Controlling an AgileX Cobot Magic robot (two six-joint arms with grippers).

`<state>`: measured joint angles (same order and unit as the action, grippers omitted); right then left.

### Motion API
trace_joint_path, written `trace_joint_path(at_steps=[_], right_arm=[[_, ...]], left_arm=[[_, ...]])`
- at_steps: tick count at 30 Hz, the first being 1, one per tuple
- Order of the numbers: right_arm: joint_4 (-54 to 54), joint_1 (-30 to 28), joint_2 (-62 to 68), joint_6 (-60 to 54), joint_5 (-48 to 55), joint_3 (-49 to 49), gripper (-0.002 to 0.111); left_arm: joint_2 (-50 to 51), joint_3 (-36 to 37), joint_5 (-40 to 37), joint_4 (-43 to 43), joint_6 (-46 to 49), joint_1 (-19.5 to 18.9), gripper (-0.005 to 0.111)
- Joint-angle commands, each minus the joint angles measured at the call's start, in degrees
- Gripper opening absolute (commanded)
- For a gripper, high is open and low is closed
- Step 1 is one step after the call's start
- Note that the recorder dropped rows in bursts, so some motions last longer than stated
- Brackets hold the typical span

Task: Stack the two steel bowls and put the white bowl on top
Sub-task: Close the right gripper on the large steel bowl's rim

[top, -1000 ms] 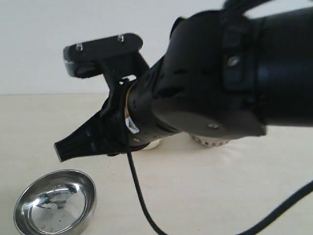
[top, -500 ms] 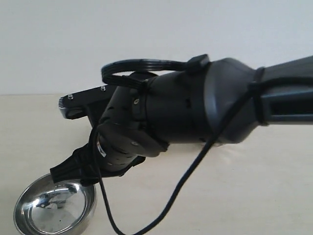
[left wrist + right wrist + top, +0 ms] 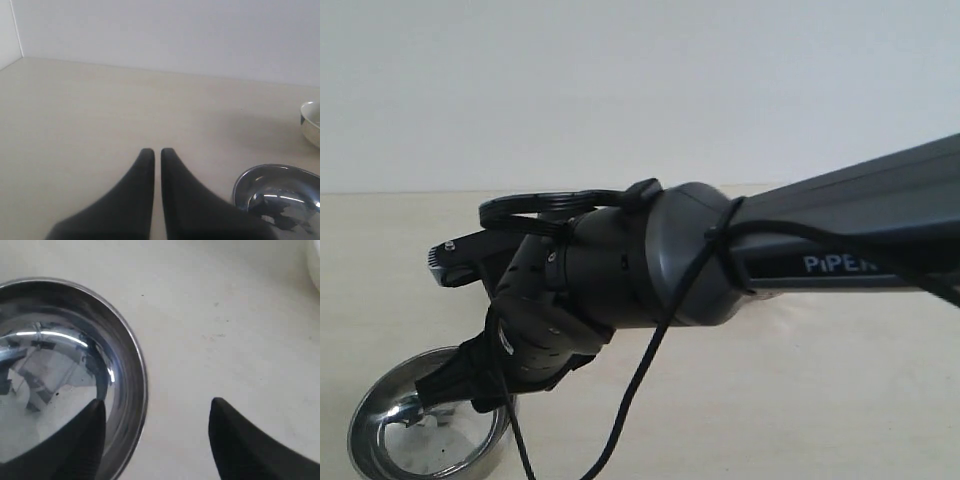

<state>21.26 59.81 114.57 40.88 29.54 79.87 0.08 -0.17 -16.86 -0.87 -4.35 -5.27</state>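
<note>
We list the right gripper [image 3: 157, 402], fingers [image 3: 82, 440] apart and straddling the rim of one steel bowl [image 3: 50, 340], one finger inside and one outside over the table [image 3: 225, 315], and the left gripper [image 3: 157, 151], fingers nearly together on nothing, with a steel bowl just beside them.

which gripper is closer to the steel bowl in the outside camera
Right. The right gripper is open astride the rim of the steel bowl, one finger over the inside, one outside. The left gripper is shut, off to one side of it.
</note>
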Motion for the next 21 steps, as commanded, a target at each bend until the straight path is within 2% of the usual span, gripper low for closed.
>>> trace_joint_path(at_steps=[1, 9, 13, 21], right_arm=[[-1.0, -0.5, 1.5, -0.5, -1.6, 0.4, 0.054], [-1.4, -0.5, 3.9, 0.1, -5.3, 0.4, 0.053], [-1.4, -0.5, 3.9, 0.3, -5.3, 0.4, 0.050], [-1.4, -0.5, 3.9, 3.0, -5.2, 0.2, 0.050]], left_arm=[[-0.1, 0.2, 0.1, 0.1, -0.4, -0.2, 0.004], [-0.1, 0.2, 0.1, 0.1, -0.4, -0.2, 0.004], [-0.1, 0.2, 0.1, 0.1, -0.4, -0.2, 0.004], [-0.1, 0.2, 0.1, 0.1, -0.4, -0.2, 0.004]])
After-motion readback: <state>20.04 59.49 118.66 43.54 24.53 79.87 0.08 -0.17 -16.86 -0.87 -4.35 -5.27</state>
